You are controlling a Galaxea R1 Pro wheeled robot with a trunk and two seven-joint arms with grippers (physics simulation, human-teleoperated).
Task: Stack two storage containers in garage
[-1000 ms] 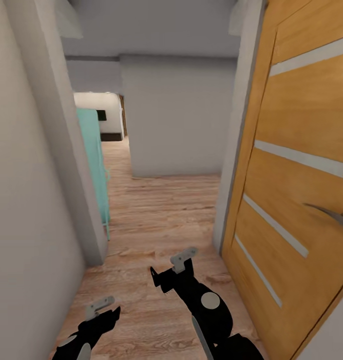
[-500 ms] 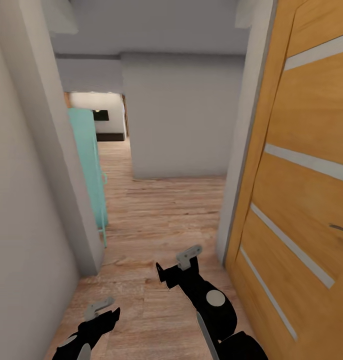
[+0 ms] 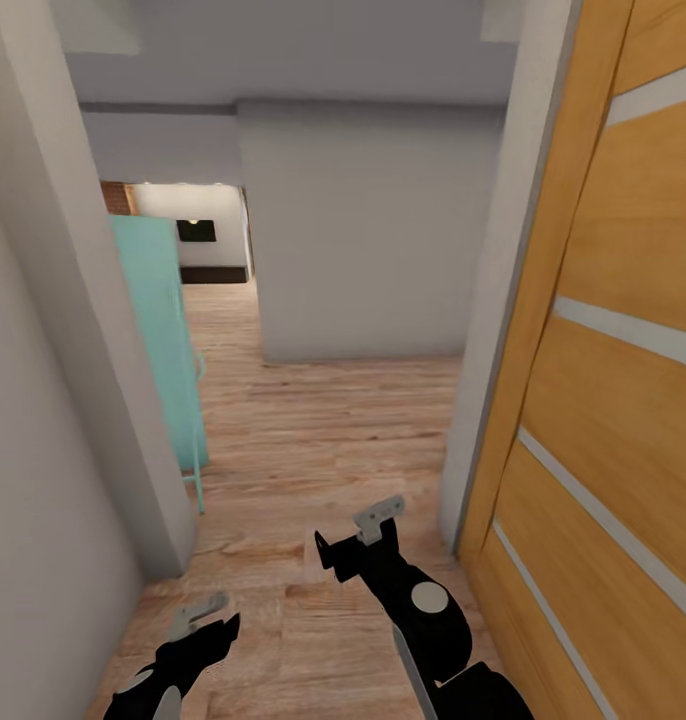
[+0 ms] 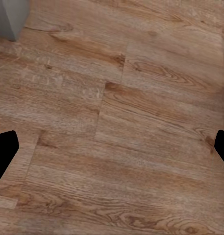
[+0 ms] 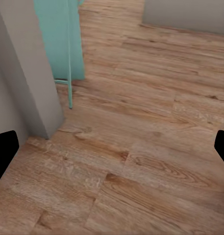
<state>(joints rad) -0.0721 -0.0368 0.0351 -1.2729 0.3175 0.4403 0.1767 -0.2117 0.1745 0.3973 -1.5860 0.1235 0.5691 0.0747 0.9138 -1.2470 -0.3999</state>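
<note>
You're in a narrow passage on a light wood plank floor point(image 3: 323, 420); a grey-white wall point(image 3: 43, 420) crowds your left side and its corner edge sits just beside your left arm; on your right a wooden door point(image 3: 603, 400) with pale horizontal strips stands open, close against your right arm, its frame point(image 3: 493, 330) just ahead of the right gripper point(image 3: 355, 535). Ahead, a pale wall block point(image 3: 363, 230) closes off the middle of the way, with the floor running past it on the left; a turquoise panel point(image 3: 163, 340) with a thin leg juts out from behind the left wall and narrows that gap. Far back through the opening, you can make out a strip of red brick point(image 3: 114, 197) and a white wall with a dark rectangle.

Your left gripper point(image 3: 205, 617) hangs low over the planks, fingers spread apart, nothing between them; the right gripper is likewise parted and empty. The storage containers aren't in sight here.
</note>
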